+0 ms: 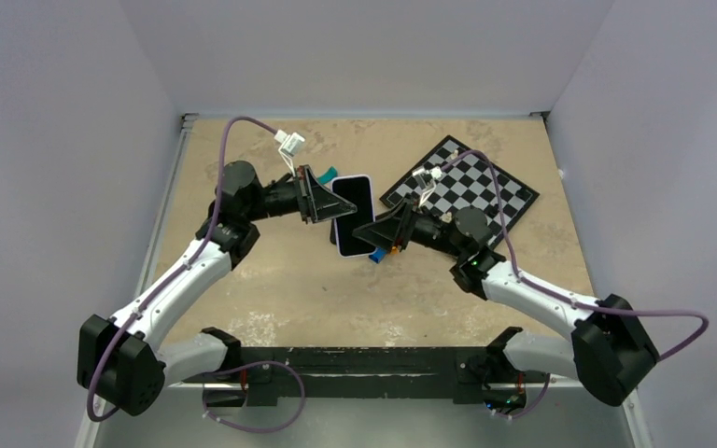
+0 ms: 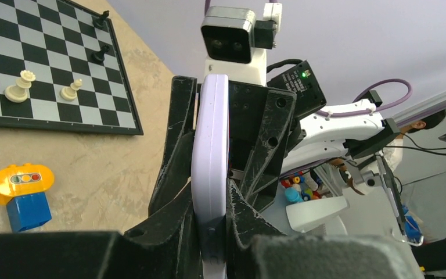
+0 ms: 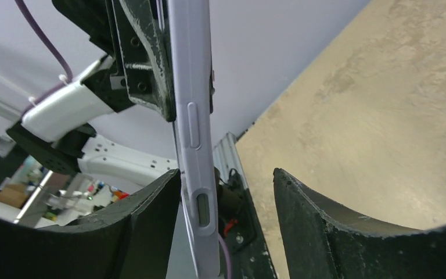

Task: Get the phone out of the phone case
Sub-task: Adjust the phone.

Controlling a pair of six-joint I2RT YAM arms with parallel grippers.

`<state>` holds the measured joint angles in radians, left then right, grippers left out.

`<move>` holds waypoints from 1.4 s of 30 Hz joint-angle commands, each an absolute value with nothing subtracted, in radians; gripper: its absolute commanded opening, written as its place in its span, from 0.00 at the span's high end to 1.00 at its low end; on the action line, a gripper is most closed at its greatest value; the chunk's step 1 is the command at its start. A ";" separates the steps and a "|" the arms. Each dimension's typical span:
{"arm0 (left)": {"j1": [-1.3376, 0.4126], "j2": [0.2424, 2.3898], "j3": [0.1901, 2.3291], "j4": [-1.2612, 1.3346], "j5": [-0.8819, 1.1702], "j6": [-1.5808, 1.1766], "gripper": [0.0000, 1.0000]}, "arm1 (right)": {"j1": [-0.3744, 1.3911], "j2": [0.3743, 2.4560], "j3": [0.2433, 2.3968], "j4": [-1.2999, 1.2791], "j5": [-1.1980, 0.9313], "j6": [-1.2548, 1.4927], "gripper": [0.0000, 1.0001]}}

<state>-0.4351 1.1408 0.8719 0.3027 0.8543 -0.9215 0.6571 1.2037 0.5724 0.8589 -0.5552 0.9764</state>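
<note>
Mid-air, left end effector (image 1: pixel 330 198) clenched on phone case (image 2: pixel 209 151), right end effector (image 3: pixel 226 183) released.

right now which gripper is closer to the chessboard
Right. The right gripper sits just beside the chessboard; the left gripper is farther off, beyond the phone.

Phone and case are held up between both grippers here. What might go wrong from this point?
1. Only the left gripper seems clamped on the phone case, which is held above the table. If the grip slips, the case would likely drop near the toy block.
2. The right gripper is open, with just one finger touching the case. Closing unevenly may twist the case out of the left grip.
</note>
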 commanded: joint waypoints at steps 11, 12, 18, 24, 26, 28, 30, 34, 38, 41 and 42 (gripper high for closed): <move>-0.448 1.170 0.962 0.386 1.045 -0.912 1.00 | 0.585 1.127 0.809 0.425 -0.757 0.714 0.40; -0.451 1.172 0.963 0.392 1.054 -0.913 1.00 | 0.570 1.126 0.831 0.392 -0.757 0.703 0.41; -0.462 1.181 0.966 0.395 1.070 -0.913 1.00 | 0.502 1.123 0.837 0.537 -0.803 0.852 0.47; -0.471 1.182 0.968 0.401 1.084 -0.914 1.00 | 0.502 1.167 0.869 0.586 -0.796 0.911 0.55; -0.476 1.182 0.971 0.388 1.085 -0.905 1.00 | 0.502 1.176 0.875 0.601 -0.790 0.922 0.58; -0.480 1.182 0.975 0.378 1.089 -0.897 1.00 | 0.501 1.181 0.881 0.612 -0.792 0.931 0.60; -0.482 1.181 0.978 0.372 1.092 -0.892 1.00 | 0.502 1.183 0.887 0.612 -0.783 0.932 0.63; -0.484 1.189 0.994 0.331 1.092 -0.876 1.00 | 0.501 1.187 0.893 0.609 -0.788 0.932 0.85; -0.485 1.174 1.001 0.265 1.040 -0.838 0.83 | 0.501 1.183 0.872 0.663 -0.788 0.985 1.00; -0.484 1.079 0.945 0.124 0.908 -0.758 0.46 | 0.483 1.155 0.847 0.671 -0.728 1.041 1.00; -0.484 1.031 0.892 0.094 0.858 -0.743 0.40 | 0.476 1.146 0.845 0.668 -0.717 1.053 1.00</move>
<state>-0.4732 1.1728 0.9436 0.2062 0.9943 -0.8349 0.5014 1.1854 0.8448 0.5926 -0.7933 0.9771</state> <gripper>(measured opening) 0.506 0.125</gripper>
